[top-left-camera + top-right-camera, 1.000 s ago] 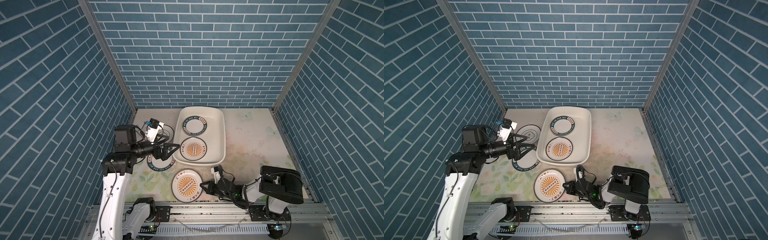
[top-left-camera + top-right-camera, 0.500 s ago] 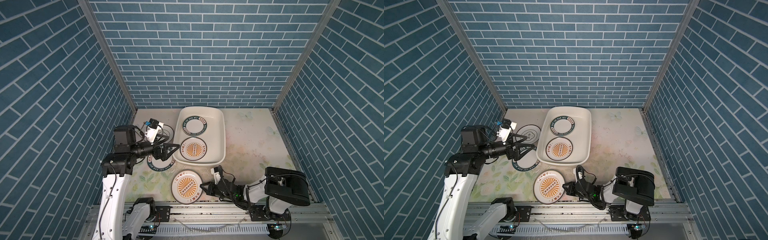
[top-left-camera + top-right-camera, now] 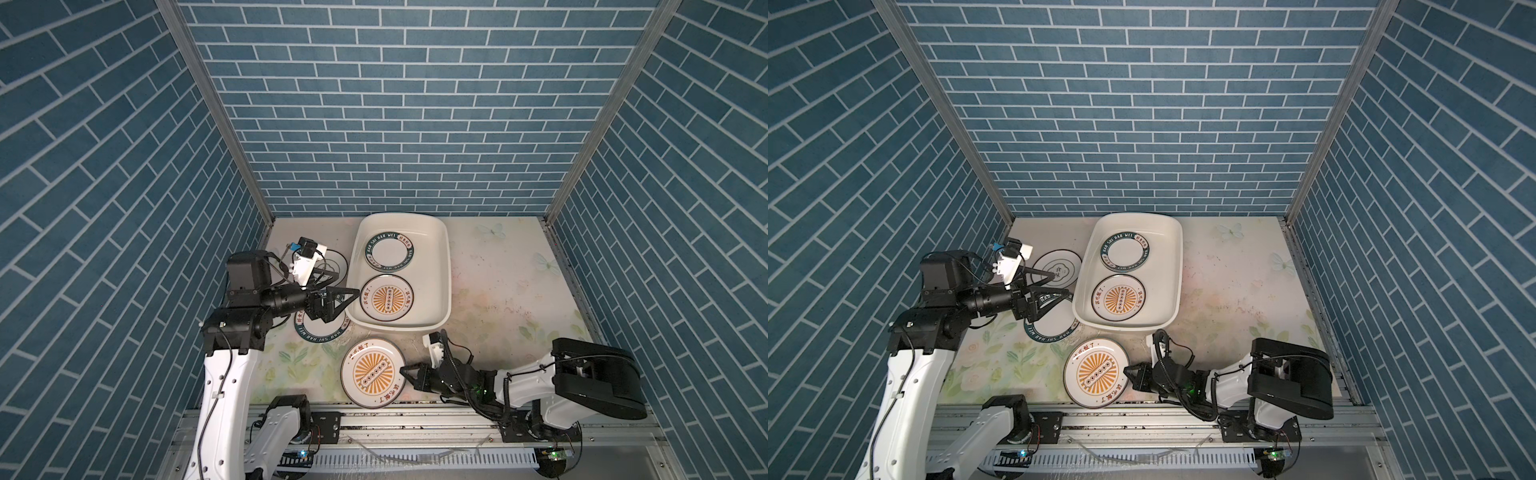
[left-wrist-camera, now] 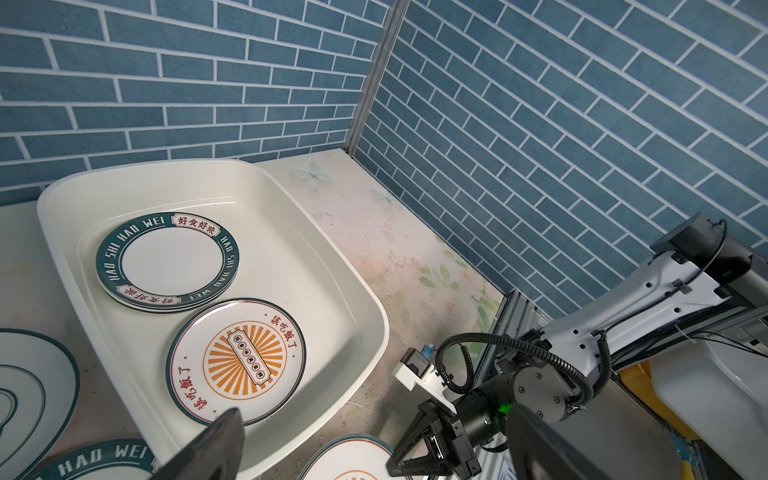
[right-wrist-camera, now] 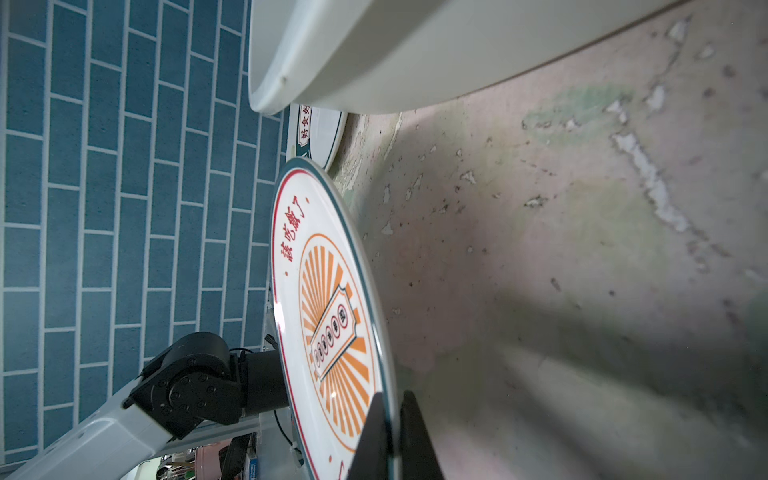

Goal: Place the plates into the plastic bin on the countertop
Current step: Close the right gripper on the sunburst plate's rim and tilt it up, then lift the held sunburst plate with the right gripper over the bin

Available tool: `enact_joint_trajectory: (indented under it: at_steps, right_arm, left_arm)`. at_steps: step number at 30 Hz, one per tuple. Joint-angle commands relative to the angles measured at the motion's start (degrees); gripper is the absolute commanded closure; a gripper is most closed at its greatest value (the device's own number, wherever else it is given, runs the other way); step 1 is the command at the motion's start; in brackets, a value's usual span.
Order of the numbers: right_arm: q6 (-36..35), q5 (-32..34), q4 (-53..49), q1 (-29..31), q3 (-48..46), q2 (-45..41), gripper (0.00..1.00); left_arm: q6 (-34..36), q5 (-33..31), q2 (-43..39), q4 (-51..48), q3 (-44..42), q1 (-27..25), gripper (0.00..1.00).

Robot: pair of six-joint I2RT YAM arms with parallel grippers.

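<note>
Inside the plastic bin (image 3: 432,270), a stack of green-lettered plates (image 3: 390,257) and one sunburst plate (image 3: 386,298) are already lying flat. Three are waiting outside it. A second sunburst plate (image 3: 372,373) is sitting just in front of the bin, its edge being pinched by the closed right gripper (image 3: 405,371). A lettered plate (image 3: 322,332) is lying at the bin's near-left corner under the left gripper (image 3: 347,286), which is hanging empty with jaws wide apart. A black-ringed plate (image 3: 1057,270) is lying to the bin's left.

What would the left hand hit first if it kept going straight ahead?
Probably the white plastic bin: the open left hand points across its near end, toward the orange-sunburst plate inside. Height is unclear, so it might pass above.
</note>
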Motion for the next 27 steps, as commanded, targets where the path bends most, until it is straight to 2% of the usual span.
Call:
enact_joint_trajectory:
  at_steps: [1,20,24,27]
  right_arm:
    - [-2.08,0.90,-5.12,0.55,1.80,-3.91,1.00]
    - [-9.39,-4.31,-30.88,0.05,11.71,-17.79,1.00]
    - [-11.34,-5.76,-38.91,-2.23,15.94,-21.81,1.00]
    - [-12.60,-8.27,-45.70,-5.43,19.48,-24.59,1.00]
  left_arm:
    - [-0.46,0.97,-0.12,0.69,1.83,0.24,0.00]
    - [-1.08,1.45,-0.35,0.99,2.11,2.33,0.01]
    - [-2.82,4.85,0.02,2.22,2.15,3.59,0.00]
    - [-3.18,4.89,-0.51,2.51,2.41,4.79,0.01]
